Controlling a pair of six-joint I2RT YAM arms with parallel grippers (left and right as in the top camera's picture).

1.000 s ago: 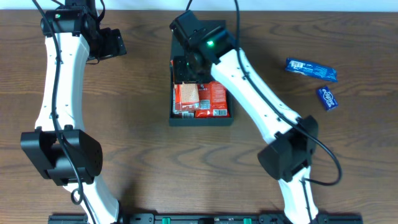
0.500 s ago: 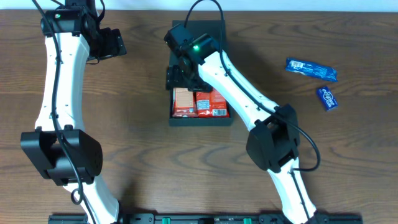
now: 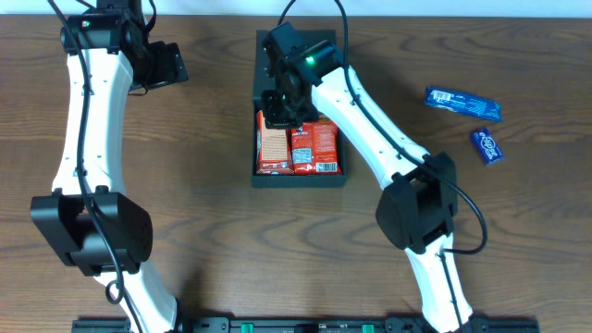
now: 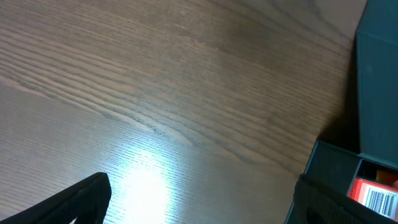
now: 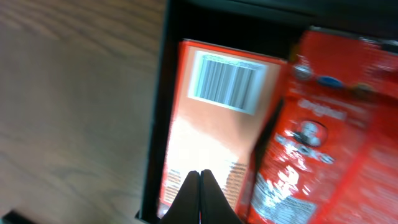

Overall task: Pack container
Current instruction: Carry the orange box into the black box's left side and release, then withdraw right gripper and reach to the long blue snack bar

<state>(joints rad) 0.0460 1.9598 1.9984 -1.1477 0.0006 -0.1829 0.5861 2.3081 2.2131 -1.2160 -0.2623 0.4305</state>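
The dark teal-black container (image 3: 300, 177) sits at the table's middle back, its lid flap (image 3: 319, 42) open behind it. Inside lie a red-orange carton (image 3: 274, 146) on the left and red snack packets (image 3: 316, 148) on the right. My right gripper (image 3: 277, 111) hovers over the carton's far end with fingers shut and empty; in the right wrist view the shut fingertips (image 5: 199, 193) sit above the carton (image 5: 217, 124), beside a red packet (image 5: 323, 137). My left gripper (image 3: 168, 65) is open and empty at the back left; its view shows the container's corner (image 4: 333, 165).
Two blue snack packets lie on the wood table at the right: a long one (image 3: 462, 102) and a small one (image 3: 488, 145). The left arm's base (image 3: 202, 325) and the right arm's base (image 3: 395, 325) stand near the front.
The right gripper has shifted about over the container's far left part, moving left, then back right. The carton now lies flat at the container's left. The left arm has not moved.
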